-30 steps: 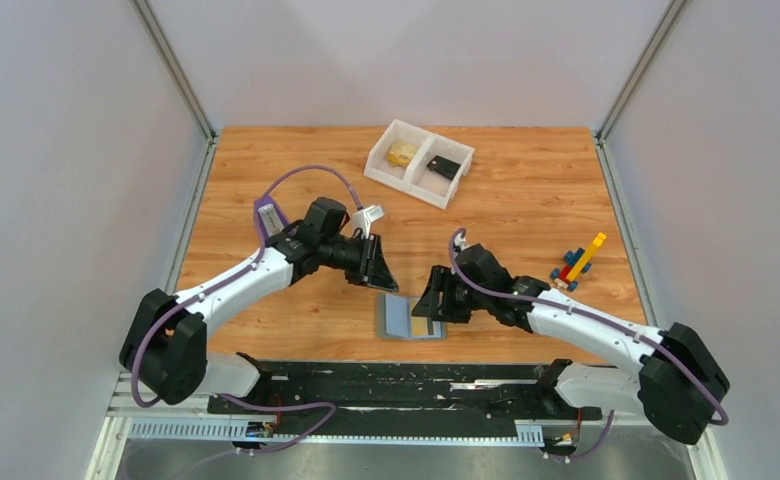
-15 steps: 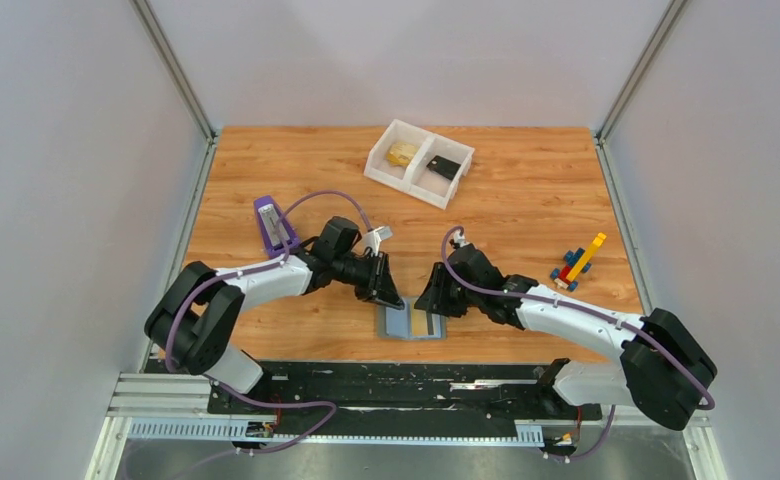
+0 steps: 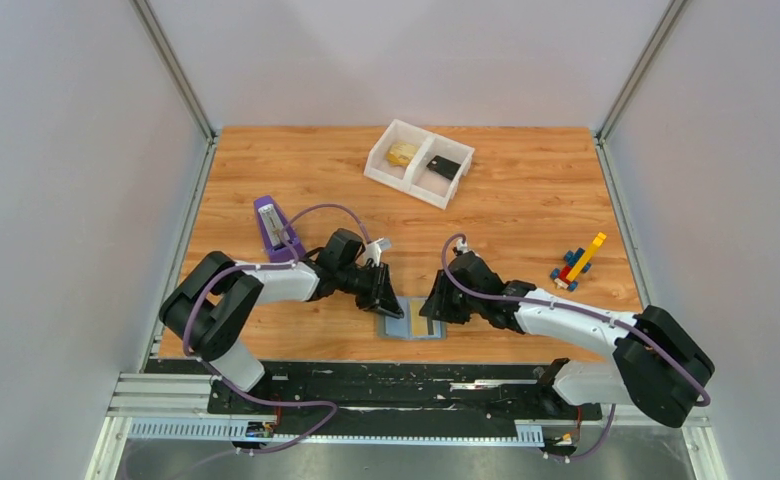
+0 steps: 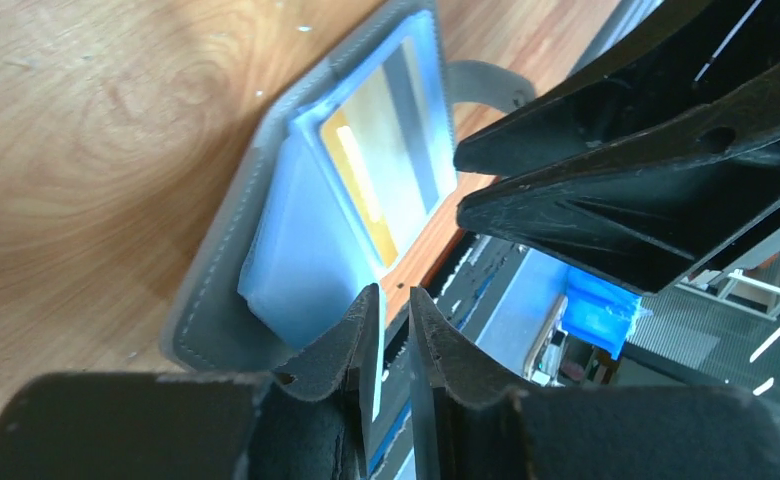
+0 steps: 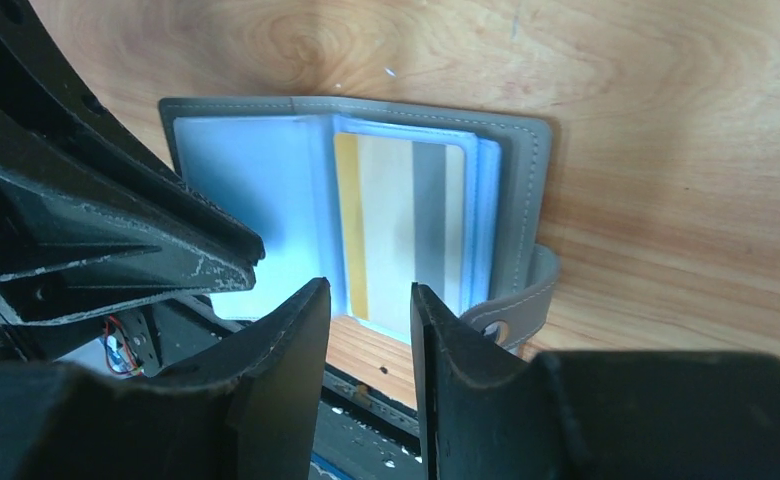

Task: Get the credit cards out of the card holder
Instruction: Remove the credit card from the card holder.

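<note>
The grey card holder [image 3: 398, 328] lies open near the table's front edge, its clear sleeves showing. A gold-yellow and grey striped credit card [image 5: 401, 230] sits in the right-hand sleeve, also seen as card [image 4: 386, 150]. My left gripper [image 3: 386, 300] is at the holder's left panel [image 4: 216, 300]. Its fingers [image 4: 346, 345] stand a narrow gap apart, and a pale sleeve edge lies along the inner face of one. My right gripper [image 3: 434, 306] hovers at the card's near edge. It is open [image 5: 371, 300] with nothing between the fingers.
A white two-compartment tray [image 3: 371, 165] stands at the back with a yellow item and a black piece in it. A purple object [image 3: 276, 225] stands behind the left arm. A toy brick figure [image 3: 578, 263] lies at the right. The black rail [image 3: 396, 375] runs just below the holder.
My left arm has moved down until its gripper reached the holder's left panel. The right gripper's jaws have narrowed and it has shifted slightly toward the card.
</note>
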Robot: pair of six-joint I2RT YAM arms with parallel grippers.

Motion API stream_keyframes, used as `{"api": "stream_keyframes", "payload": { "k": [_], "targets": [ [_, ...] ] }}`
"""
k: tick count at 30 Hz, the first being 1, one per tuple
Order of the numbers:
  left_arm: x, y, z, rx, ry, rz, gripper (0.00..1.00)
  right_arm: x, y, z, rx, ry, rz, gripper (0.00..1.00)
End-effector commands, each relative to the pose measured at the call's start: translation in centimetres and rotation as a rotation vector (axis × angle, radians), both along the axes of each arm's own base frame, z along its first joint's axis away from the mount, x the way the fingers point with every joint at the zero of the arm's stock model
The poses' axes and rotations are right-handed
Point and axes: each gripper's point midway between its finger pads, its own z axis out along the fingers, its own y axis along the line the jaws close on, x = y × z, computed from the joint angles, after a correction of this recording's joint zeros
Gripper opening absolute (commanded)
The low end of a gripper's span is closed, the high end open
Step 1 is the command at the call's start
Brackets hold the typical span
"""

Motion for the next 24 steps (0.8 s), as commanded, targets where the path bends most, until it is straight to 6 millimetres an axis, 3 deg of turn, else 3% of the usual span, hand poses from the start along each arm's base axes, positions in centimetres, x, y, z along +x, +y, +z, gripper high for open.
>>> {"api": "stream_keyframes", "payload": {
  "k": [1, 10, 24],
  "targets": [
    [0.8, -0.2, -0.8, 0.014, -0.034, 0.029, 0.25, 0.2, 0.1, -0.6, 0.016, -0.009, -0.021, 0.37],
    [1.5, -0.5, -2.2, 0.01, -0.033, 0.072, 0.28, -0.6, -0.4, -2.0, 0.024, 0.031, -0.048, 0.34],
    [1.5, -1.5, -2.6, -0.068, -0.041, 0.071, 0.36, -1.2, -0.7, -2.9, 0.036, 0.045, -0.055, 0.31]
  ]
}}
